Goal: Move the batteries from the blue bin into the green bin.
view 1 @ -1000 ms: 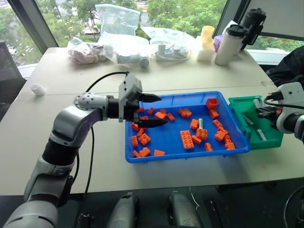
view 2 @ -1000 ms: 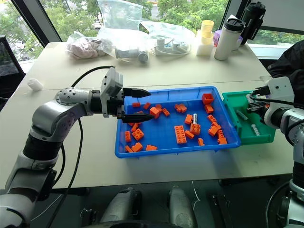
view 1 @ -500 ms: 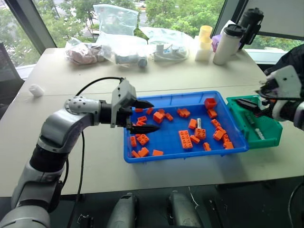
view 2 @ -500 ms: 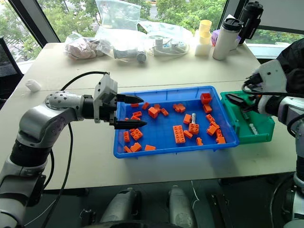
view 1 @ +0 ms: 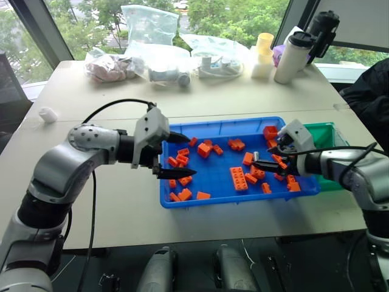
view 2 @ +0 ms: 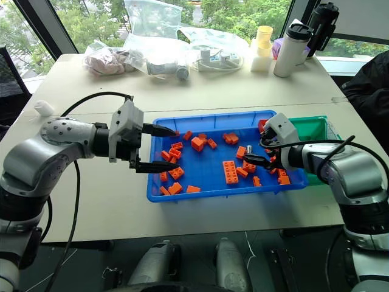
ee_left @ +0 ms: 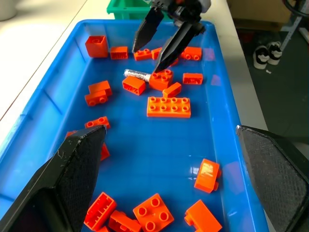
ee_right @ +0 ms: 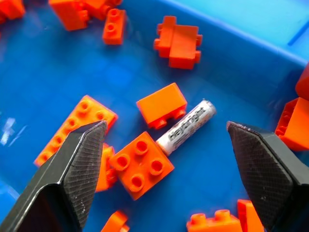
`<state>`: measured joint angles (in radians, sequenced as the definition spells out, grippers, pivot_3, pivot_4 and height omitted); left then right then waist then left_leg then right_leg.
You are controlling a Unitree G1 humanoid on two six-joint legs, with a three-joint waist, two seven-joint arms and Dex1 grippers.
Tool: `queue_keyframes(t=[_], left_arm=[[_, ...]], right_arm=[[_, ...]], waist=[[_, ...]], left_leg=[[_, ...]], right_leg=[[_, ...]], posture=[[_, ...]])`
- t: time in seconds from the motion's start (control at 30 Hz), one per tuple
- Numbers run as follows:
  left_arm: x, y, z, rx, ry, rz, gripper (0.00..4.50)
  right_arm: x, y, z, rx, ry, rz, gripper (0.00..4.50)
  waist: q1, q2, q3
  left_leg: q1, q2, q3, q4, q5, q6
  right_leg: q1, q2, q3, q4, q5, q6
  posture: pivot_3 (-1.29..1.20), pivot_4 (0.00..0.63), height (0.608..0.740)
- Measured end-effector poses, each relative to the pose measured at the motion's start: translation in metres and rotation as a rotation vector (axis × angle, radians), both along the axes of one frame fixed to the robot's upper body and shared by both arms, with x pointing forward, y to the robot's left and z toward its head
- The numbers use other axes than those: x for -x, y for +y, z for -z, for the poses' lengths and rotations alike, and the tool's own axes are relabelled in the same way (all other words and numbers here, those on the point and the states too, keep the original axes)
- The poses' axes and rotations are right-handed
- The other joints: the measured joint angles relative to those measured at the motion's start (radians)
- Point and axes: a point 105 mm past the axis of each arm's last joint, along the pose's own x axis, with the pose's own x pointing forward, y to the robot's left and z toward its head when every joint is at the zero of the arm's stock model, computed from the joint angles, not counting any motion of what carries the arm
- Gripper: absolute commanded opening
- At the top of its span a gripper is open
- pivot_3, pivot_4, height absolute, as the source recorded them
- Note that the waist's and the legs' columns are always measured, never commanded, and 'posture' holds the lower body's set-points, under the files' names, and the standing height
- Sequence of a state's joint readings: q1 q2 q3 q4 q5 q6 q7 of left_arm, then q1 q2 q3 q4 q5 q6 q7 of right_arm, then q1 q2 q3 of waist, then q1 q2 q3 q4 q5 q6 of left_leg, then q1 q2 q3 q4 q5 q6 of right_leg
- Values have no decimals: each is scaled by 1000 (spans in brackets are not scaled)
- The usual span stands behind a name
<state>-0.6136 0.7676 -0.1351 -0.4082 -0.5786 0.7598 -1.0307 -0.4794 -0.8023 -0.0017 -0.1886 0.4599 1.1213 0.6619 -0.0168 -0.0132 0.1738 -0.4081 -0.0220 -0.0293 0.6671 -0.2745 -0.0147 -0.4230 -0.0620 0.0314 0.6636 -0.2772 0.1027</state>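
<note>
One battery lies among orange bricks in the blue bin.

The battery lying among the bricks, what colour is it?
Silver-grey with dark lettering; the battery shows best in the right wrist view.

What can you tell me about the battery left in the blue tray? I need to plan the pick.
The small silver-grey metal cylinder battery, with dark print along its side, lies flat on the floor of the wide shallow bright-blue plastic tray, toward its right end. One end butts against a square four-stud orange toy brick, and a small orange brick lies close along its side. The open right gripper hovers just above it, not touching.
</note>
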Motion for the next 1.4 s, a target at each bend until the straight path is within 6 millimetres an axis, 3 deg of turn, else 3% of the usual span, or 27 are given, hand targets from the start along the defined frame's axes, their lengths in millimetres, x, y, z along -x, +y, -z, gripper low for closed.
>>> queue_keyframes(t=[0.4,0.57,0.73,1.17,1.2,1.27,1.37,1.4], left_arm=[[-1,1,3,-4,1,-12,4500],[-1,1,6,-12,5,-17,4500],[-1,1,6,-12,4,-17,4500],[-3,1,7,-10,4,-29,4500],[-3,2,7,-9,3,-37,4500],[-4,2,7,-9,3,-44,4500],[-3,2,7,-10,2,-44,4500],[-3,2,7,-11,2,-44,4500]], right_arm=[[-13,-5,7,59,-10,72,4108],[-6,14,-3,68,-92,-96,4108],[-1,22,3,97,-101,-210,4318],[-18,14,16,186,-79,-292,4318],[-18,15,18,181,-71,-298,3792],[-17,17,20,173,-64,-306,3145],[-17,17,20,178,-68,-316,1608],[-18,18,20,176,-72,-319,1367]], waist=[[2,0,0],[3,0,0],[4,0,0],[3,0,0],[3,0,0],[3,0,0],[3,0,0],[3,0,0]], left_leg=[[-1,-1,0,0,0,0],[-1,0,0,0,0,0],[-1,-1,0,0,0,0],[0,0,0,0,0,0],[0,0,0,0,0,0],[0,0,0,0,0,0],[0,0,0,0,0,0],[0,0,0,0,0,0]], right_leg=[[0,0,0,0,0,0],[0,0,0,0,0,0],[0,0,0,0,0,0],[0,0,0,0,0,0],[0,0,0,0,0,0],[0,0,0,0,0,0],[0,0,0,0,0,0],[0,0,0,0,0,0]], posture=[[0,150,740],[0,150,740],[0,150,740],[0,150,740],[0,150,740],[0,150,740],[0,150,740],[0,150,740]])
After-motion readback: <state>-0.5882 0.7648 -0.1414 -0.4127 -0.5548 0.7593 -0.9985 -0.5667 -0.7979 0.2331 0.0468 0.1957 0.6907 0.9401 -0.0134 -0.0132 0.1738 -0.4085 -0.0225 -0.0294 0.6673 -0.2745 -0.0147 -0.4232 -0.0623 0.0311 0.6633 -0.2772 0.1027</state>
